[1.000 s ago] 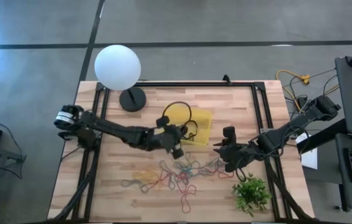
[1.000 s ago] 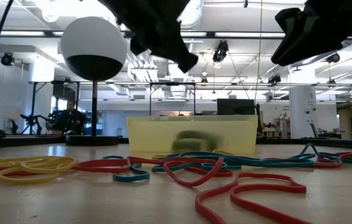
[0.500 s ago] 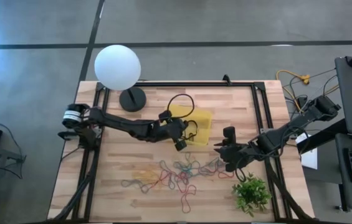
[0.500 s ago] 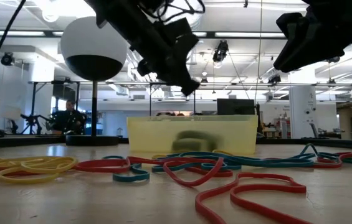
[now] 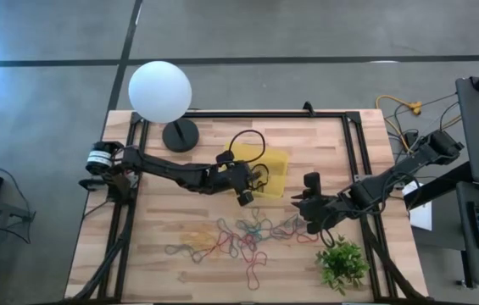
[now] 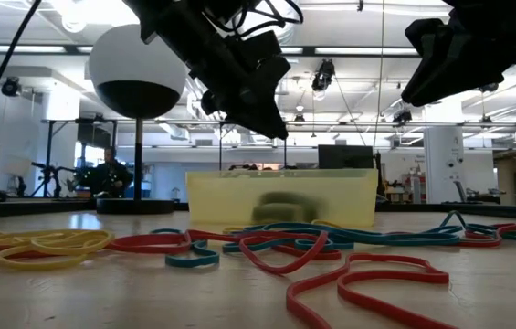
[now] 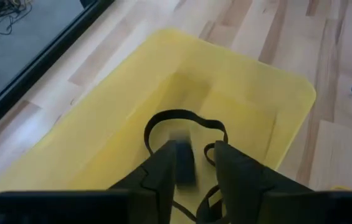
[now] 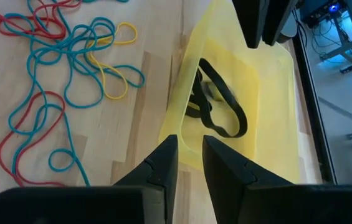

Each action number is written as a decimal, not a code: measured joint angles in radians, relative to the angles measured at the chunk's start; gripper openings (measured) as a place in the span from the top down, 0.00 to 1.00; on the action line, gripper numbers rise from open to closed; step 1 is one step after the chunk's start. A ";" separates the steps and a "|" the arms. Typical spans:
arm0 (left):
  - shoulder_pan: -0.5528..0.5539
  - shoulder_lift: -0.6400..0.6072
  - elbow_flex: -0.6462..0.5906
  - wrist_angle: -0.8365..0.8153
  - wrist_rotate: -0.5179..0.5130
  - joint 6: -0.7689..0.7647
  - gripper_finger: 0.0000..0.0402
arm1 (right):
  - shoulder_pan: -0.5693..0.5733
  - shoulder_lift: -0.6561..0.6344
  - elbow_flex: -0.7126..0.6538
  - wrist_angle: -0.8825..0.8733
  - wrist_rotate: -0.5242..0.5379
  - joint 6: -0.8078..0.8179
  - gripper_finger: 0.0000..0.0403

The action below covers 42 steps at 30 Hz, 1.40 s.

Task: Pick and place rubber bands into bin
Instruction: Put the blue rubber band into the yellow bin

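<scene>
Your left gripper [image 7: 191, 163] hangs right over the bin [image 5: 278, 169], which sits toward the middle of the table's far edge. Its fingers stand a little apart with nothing pinched between them, and a black rubber band [image 7: 185, 127] lies loose on the bin floor just beneath. The bin is smooth translucent yellow plastic, shallow and rectangular. The remaining rubber bands [image 5: 243, 239] lie back toward the near edge, a tangled heap of thin floppy loops in red, teal and yellow on pale wood planks. Your right gripper [image 5: 298, 200] hovers between bin and heap, nearer the heap's right end, so I'd judge it the handier arm. Its fingers show a narrow gap and carry nothing.
</scene>
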 joint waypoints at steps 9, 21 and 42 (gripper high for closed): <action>-0.026 -0.075 0.001 -0.050 0.012 0.041 0.71 | -0.001 0.000 0.000 0.037 -0.001 0.010 0.85; -0.287 -0.199 -0.002 -0.220 0.003 -0.005 0.71 | -0.095 0.000 -0.001 0.027 -0.411 -0.011 0.85; -0.631 -0.179 -0.140 -0.170 -0.393 -0.215 0.71 | -0.182 0.261 -0.039 0.054 -0.502 -0.022 0.73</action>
